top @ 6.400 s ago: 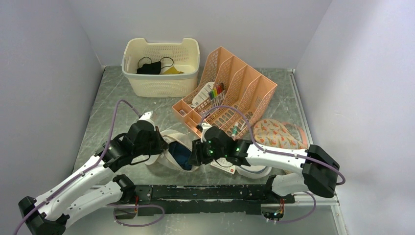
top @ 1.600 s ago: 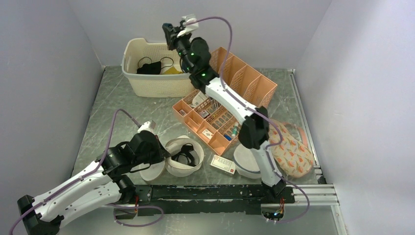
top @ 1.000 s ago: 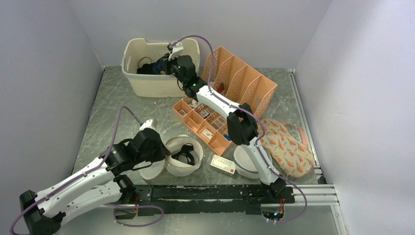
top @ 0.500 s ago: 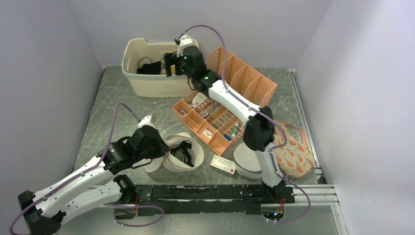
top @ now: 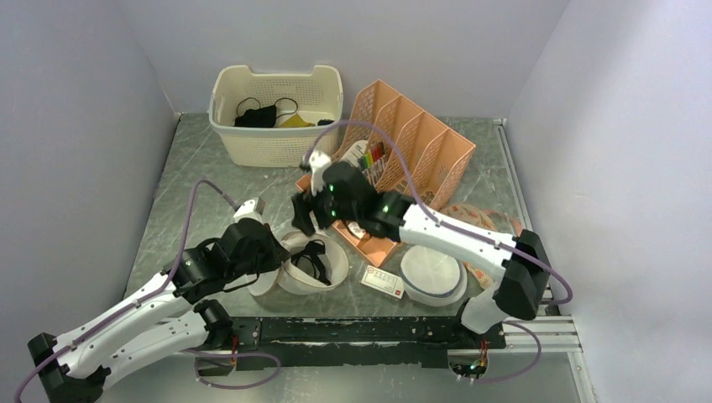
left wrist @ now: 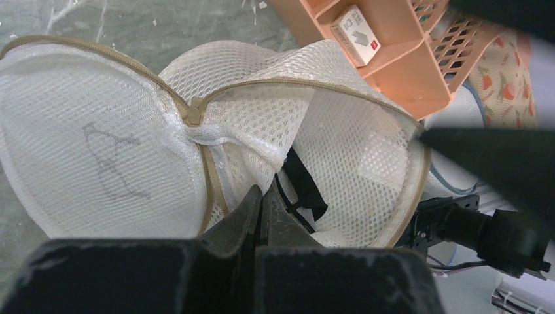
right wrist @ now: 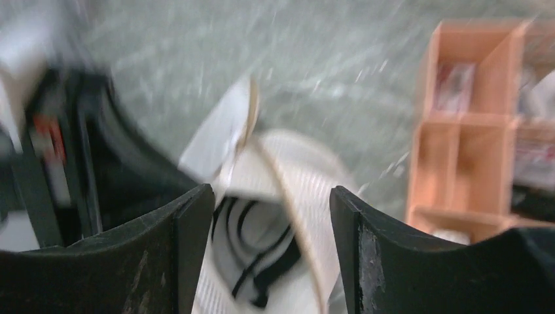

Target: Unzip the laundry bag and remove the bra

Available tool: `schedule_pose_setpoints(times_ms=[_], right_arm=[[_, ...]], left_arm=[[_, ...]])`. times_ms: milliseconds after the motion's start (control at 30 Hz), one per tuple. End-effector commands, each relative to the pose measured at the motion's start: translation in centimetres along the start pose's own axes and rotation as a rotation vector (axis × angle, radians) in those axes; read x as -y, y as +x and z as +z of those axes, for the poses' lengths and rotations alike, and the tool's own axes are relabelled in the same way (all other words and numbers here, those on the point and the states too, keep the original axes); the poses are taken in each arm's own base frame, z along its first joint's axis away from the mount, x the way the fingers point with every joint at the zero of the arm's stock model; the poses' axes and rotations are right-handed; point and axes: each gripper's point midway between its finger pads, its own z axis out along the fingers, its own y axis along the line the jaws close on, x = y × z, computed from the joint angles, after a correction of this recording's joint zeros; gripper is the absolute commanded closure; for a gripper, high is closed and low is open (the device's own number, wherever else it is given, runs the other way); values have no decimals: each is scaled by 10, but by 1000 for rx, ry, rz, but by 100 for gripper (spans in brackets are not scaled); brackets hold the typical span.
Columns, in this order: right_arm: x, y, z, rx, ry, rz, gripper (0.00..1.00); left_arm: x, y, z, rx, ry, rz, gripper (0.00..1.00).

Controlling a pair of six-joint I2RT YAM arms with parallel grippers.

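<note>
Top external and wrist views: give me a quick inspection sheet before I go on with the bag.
Surface: grey marbled table, scuffed.
Job's things: laundry bag unzipped and open; bra inside it, black straps showing.
Clutter: cream basket, orange file organizer, compartment tray, small white box, grey-rimmed mesh disc, patterned pouch.
Grippers: left gripper shut on the bag's rim; right gripper open above the bag's mouth.
Cables: purple cables arch over both arms.
Surroundings: plain walls on three sides.
</note>
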Motion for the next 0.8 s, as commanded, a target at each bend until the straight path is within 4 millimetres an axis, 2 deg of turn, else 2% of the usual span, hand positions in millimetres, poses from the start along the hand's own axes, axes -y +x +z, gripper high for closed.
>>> schedule_pose_setpoints(times_ms=[0,133,167,200,400,500,567,667,767], right_arm=[[-26,46,-29,-82,-89,54,40],[-50,73,-44,-82,-170,111,60],[-56,73,-48,-61,-187,117,62],[-58,85,-48,-70,-185,123,64],[-65,125,-38,-101,-144,78,69],[-53,149,-28,-144,-54,61,71],[-45,167,-22,-187,5,78,77],[-55,189,-15,-234,-32,67,79],[-66,196,-12,-248,-62,87,81]], left_arm=[[1,-2,3,37,40,20,93],[4,-4,2,57,68,36,93],[3,-4,2,60,73,41,93],[3,-4,2,64,77,45,93],[0,-2,5,80,98,69,93],[2,-1,7,84,117,88,93],[2,0,9,87,123,95,93],[1,4,13,82,130,91,93],[-3,10,18,70,127,80,93]])
